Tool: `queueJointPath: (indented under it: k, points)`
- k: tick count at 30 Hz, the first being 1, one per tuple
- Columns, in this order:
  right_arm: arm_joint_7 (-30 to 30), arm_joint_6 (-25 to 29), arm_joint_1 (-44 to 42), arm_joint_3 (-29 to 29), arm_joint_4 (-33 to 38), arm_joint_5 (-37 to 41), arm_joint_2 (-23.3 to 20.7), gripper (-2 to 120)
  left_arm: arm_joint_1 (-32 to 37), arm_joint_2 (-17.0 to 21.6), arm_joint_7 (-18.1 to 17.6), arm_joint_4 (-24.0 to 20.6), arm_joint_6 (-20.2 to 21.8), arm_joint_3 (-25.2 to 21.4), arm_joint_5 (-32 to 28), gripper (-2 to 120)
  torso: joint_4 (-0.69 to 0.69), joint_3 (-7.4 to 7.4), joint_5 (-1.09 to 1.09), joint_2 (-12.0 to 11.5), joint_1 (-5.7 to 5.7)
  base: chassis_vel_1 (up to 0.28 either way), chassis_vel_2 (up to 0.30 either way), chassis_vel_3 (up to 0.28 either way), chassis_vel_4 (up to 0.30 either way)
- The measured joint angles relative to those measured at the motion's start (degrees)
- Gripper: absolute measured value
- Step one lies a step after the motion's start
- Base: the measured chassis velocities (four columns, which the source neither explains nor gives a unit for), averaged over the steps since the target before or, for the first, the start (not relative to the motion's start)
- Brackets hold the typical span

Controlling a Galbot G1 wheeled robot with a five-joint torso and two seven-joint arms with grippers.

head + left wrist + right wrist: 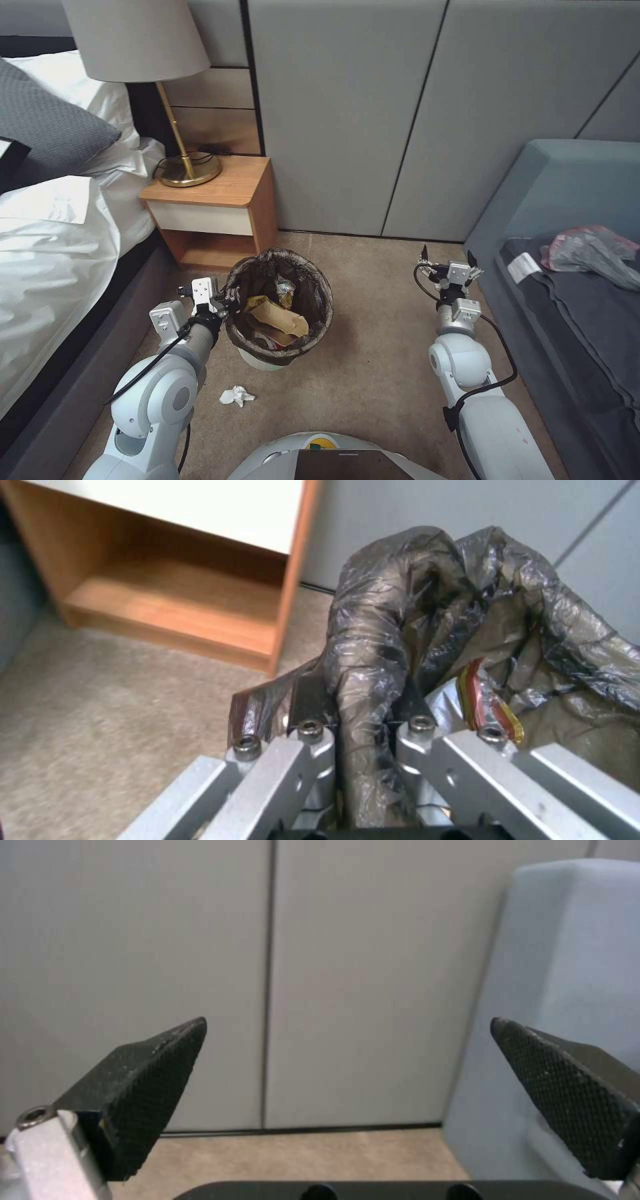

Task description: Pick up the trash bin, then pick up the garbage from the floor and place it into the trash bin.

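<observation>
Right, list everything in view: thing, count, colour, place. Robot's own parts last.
trash bin: one, white with a dark bag liner, on the carpet in front of the nightstand
garbage: several pieces, tan, yellow and red-white, inside the bin
tissue wad: one, white, on the carpet near the robot's base
nightstand: one, wood with a white drawer front, beside the bed
lamp: one, brass stem, grey shade, on the nightstand
bed: one, white linen with a grey pillow, at the left
sofa: one, blue-grey, at the right
plastic bag: one, greyish-pink, on the sofa
left end effector: shut on the bin's lined rim
right end effector: open, empty, in the air beside the sofa
</observation>
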Motion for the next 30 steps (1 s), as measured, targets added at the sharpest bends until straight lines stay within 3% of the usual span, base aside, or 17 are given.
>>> queueJointPath:
  k: [30]
  points:
    - [0.7,-1.38,0.26,-1.58,0.32,0.48,-0.3,100,0.27,0.3,-0.09,-0.09,0.0,0.38,0.05,5,0.0,0.0,0.0,0.0,0.0,0.093,0.094,0.098,0.099]
